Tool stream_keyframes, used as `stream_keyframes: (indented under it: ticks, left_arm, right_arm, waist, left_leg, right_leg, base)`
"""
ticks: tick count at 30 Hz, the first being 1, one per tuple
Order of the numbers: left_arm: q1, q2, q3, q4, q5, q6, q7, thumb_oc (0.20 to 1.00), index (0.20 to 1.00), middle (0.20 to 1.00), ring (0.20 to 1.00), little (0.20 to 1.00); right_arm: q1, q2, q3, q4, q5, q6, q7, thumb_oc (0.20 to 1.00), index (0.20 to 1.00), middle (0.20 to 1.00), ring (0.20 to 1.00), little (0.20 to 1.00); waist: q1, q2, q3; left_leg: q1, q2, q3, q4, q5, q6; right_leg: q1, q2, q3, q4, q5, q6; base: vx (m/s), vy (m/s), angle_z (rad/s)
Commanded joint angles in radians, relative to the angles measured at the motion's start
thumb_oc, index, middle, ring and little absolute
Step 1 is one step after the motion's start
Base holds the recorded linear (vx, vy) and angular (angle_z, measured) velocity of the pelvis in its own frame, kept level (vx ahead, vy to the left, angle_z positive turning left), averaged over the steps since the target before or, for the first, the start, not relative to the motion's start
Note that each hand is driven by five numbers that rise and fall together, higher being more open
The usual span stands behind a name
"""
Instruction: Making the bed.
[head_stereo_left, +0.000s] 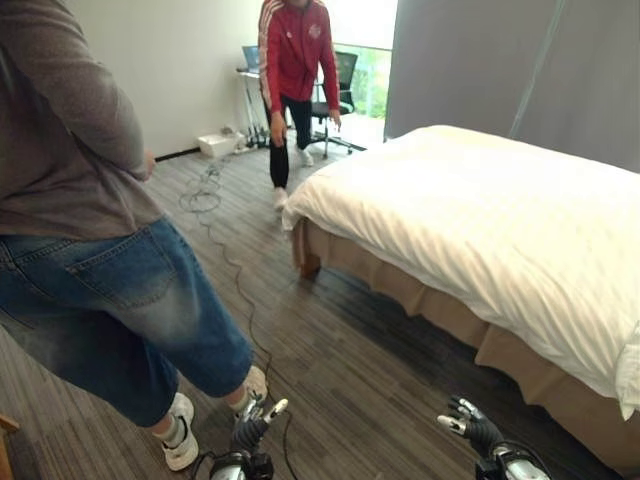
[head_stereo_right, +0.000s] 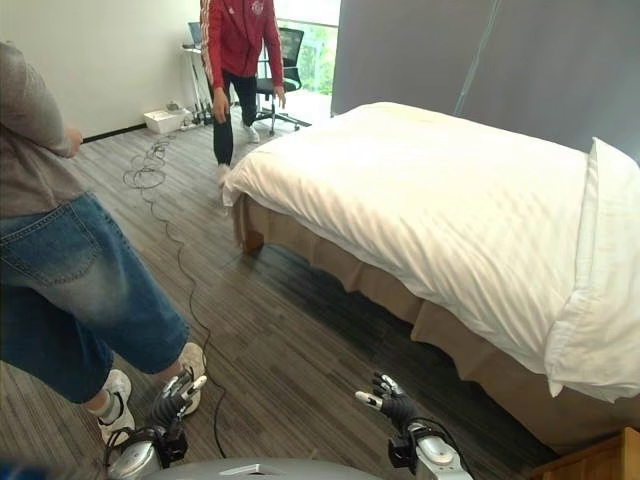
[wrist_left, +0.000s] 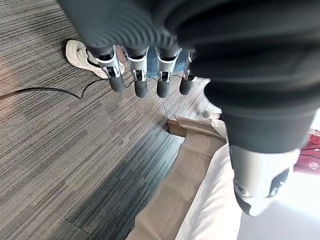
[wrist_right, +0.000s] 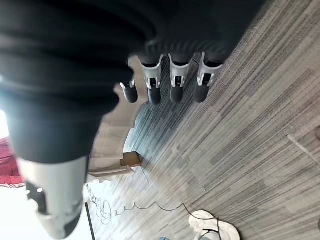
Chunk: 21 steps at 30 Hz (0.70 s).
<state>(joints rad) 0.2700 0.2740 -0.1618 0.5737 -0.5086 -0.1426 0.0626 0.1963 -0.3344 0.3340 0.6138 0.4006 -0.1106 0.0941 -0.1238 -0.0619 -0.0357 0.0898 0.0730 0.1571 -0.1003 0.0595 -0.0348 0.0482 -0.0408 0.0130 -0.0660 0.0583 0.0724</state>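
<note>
Hands low over grey striped floor (head_stereo_left: 340, 370), both empty. Left hand (head_stereo_left: 250, 432) near lower edge, fingers (wrist_left: 137, 75) straight and loosely spread, touching nothing; white sneaker (wrist_left: 85, 55) just past the fingertips. Right hand (head_stereo_right: 392, 404) likewise relaxed, fingers (wrist_right: 172, 80) extended side by side, thumb apart, holding nothing. Bed (head_stereo_right: 430, 200) ahead and to the right, well apart from both hands, covered by smooth white duvet (head_stereo_left: 480, 220) over tan bed skirt (head_stereo_left: 440, 310). White duvet folded back at the near right end. Person in jeans (head_stereo_left: 90, 250) standing close on the left; another person in red jacket (head_stereo_left: 295, 60) at the bed's far corner.
</note>
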Motion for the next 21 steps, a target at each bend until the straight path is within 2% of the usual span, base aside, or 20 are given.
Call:
stream_keyframes:
  ticks: [1, 21]
  left_arm:
    - [-0.073, 0.003, 0.005, -0.007, -0.023, -0.032, -0.007, 1.0, 1.0, 1.0, 1.0, 1.0]
    - [-0.085, -0.005, 0.004, 0.025, -0.032, -0.037, -0.003, 1.0, 1.0, 1.0, 1.0, 1.0]
  right_arm:
    - [-0.102, -0.004, 0.024, -0.015, -0.012, -0.042, 0.002, 1.0, 1.0, 1.0, 1.0, 1.0]
    - [-0.101, -0.004, 0.03, 0.0, -0.011, -0.043, 0.0, 1.0, 1.0, 1.0, 1.0, 1.0]
  waist:
    - [0.018, -0.001, 0.054]
    - [0.017, -0.006, 0.053]
  left_leg:
    - [0.071, -0.051, -0.009, 0.013, -0.104, 0.058]
    - [0.081, -0.047, -0.009, 0.013, -0.107, 0.057]
  right_leg:
    - [-0.044, -0.063, -0.006, 0.079, 0.039, 0.078]
    - [-0.034, -0.061, -0.007, 0.078, 0.035, 0.077]
  base:
    - [0.0, 0.0, 0.0]
    - [0.0, 0.0, 0.0]
